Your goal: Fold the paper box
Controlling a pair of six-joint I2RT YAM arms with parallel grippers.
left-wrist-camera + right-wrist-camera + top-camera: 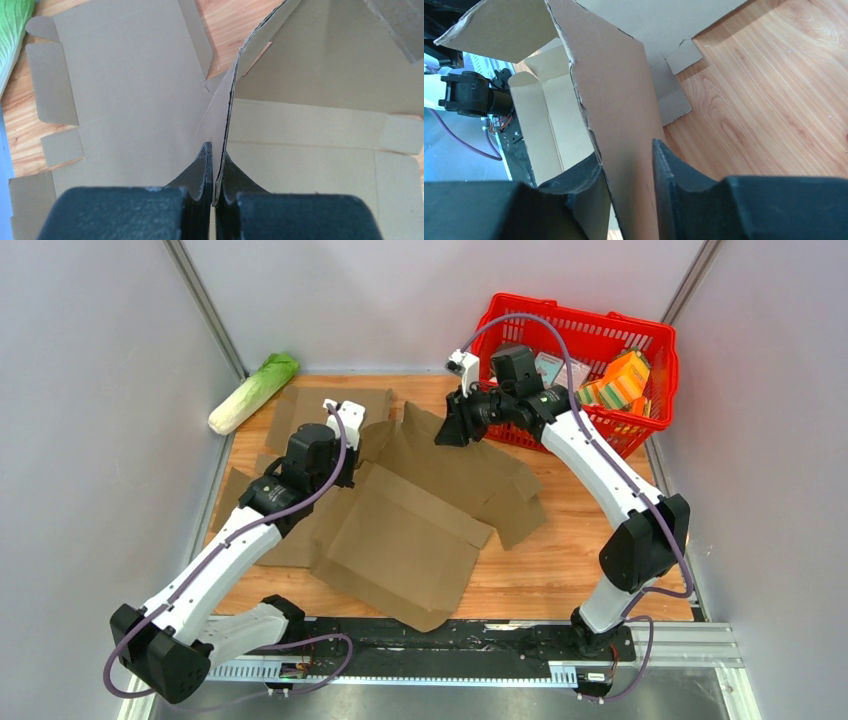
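A flat brown cardboard box blank (410,530) lies spread over the wooden table. My left gripper (348,468) is over its left part. In the left wrist view it (216,160) is shut on the edge of a raised panel (260,45), which stands edge-on between the fingers. My right gripper (452,430) is at the blank's far flap. In the right wrist view its jaws (626,150) stand apart on either side of a lifted flap (614,90). The flap touches the left finger (584,175), and a wide gap between the fingers shows.
A red basket (590,340) holding cartons stands at the back right, close behind my right arm. A napa cabbage (253,392) lies at the back left by the wall; it also shows in the left wrist view (12,30). Bare wood (774,90) lies right of the blank.
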